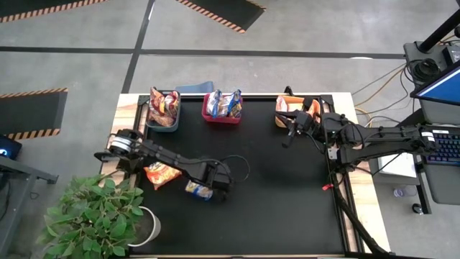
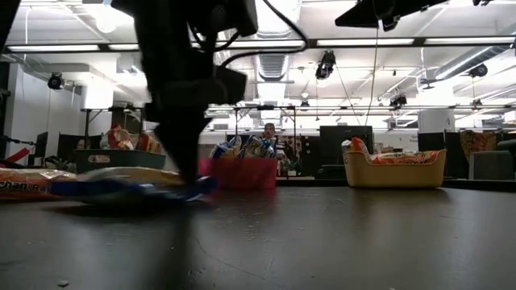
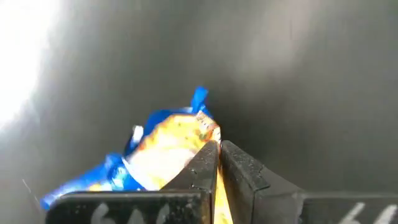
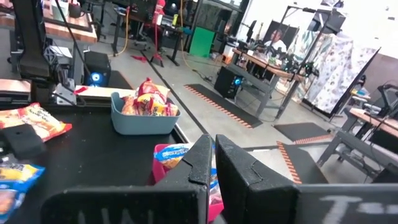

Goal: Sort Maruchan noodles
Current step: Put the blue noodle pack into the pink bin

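1. Near the front-left of the black mat (image 1: 287, 208), the left gripper (image 1: 215, 191) is down on a blue-and-yellow packet (image 1: 198, 190) of Maruchan noodles; the left wrist view shows its fingers (image 3: 208, 163) pressed together with a strip of yellow wrapper pinched between them, so it is clamped on the packet's edge.
2. Judged from its crumpled look, the blue-and-yellow packet is light, with a thin crinkly film around a stiff, brittle noodle block. The film is probably slippery, so a pinch on the loose end seam seems the safest hold; squeezing the middle could crack the noodles.
3. An orange packet (image 1: 162, 173) lies flat on the mat just beside the left arm, near the held one and not yet sorted.
4. At the mat's far edge stand three bins in a row. The grey-blue bin (image 1: 162, 119) on the left holds several orange and red packets standing on end.
5. The red bin (image 1: 222, 115) in the middle holds blue-and-yellow packets, also upright, which likely makes it the place for the held packet.
6. The orange bin (image 1: 282, 119) on the right holds orange-wrapped packets, though the right arm hides part of it.
7. The right gripper (image 1: 290, 134) hangs over the mat just beside the orange bin, with its fingers closed together on nothing.
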Robot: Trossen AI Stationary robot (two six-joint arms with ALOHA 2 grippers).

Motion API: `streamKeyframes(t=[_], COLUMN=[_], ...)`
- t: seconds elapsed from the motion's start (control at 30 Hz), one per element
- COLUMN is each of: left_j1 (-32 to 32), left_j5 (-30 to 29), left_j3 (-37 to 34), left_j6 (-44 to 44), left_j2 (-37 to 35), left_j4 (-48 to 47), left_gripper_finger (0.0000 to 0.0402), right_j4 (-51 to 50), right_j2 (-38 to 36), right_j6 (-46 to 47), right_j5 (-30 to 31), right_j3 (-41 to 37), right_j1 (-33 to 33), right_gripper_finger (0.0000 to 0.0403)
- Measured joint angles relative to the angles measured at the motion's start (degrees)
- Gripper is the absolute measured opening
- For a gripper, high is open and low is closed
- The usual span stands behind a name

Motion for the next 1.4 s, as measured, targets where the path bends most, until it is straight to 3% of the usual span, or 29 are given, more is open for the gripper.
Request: streamKeyframes(t=[0.1,0.17,0.23,0.33,0.43,0.57,0.67,0.87,1.13,1.23,1.4], left_j1=[0.9,1.4,2.0,2.2,2.1,2.2,2.2,2.2,3.1,3.8,4.0], left_j5=[-9.7,-17.4,-20.8,-14.6,-7.8,-4.8,-2.0,6.8,6.7,4.6,-6.1], left_j3=[0.0,0.0,0.0,2.1,7.2,13.4,12.7,4.1,-3.8,-2.8,1.6], left_j6=[5.9,11.8,20.9,31.0,30.8,23.9,20.0,22.1,25.8,28.3,36.5], left_j2=[0.0,0.0,-0.1,-1.2,-1.9,-1.5,-1.5,-1.3,-1.5,-1.2,-1.2], left_j4=[7.3,16.4,27.5,30.5,13.8,-14.6,-23.4,-18.5,-4.7,2.3,10.7], left_gripper_finger=[0.0002,0.0001,0.0002,0.0001,0.0001,0.0000,0.0000,0.0000,0.0000,0.0000,0.0000], right_j4=[-1.3,-2.0,-2.9,-4.8,-7.7,-10.6,-12.1,-16.0,-16.6,-16.6,-16.6], right_j2=[0.0,0.0,0.0,0.0,0.0,0.0,0.0,0.0,0.0,0.0,0.0], right_j6=[1.1,1.8,2.8,4.7,6.4,9.1,11.3,15.4,15.9,15.8,15.3], right_j5=[0.0,0.0,0.0,0.0,0.0,0.1,0.3,0.4,0.4,0.4,0.4], right_j3=[0.0,0.0,0.0,0.0,0.0,0.0,0.0,0.0,0.0,0.0,0.0], right_j1=[0.0,0.0,0.0,0.0,0.0,0.0,0.0,0.0,0.0,0.0,0.0], right_gripper_finger=[0.0013,0.0013,0.0013,0.0013,0.0013,0.0013,0.0013,0.0013,0.0013,0.0013,0.0013])
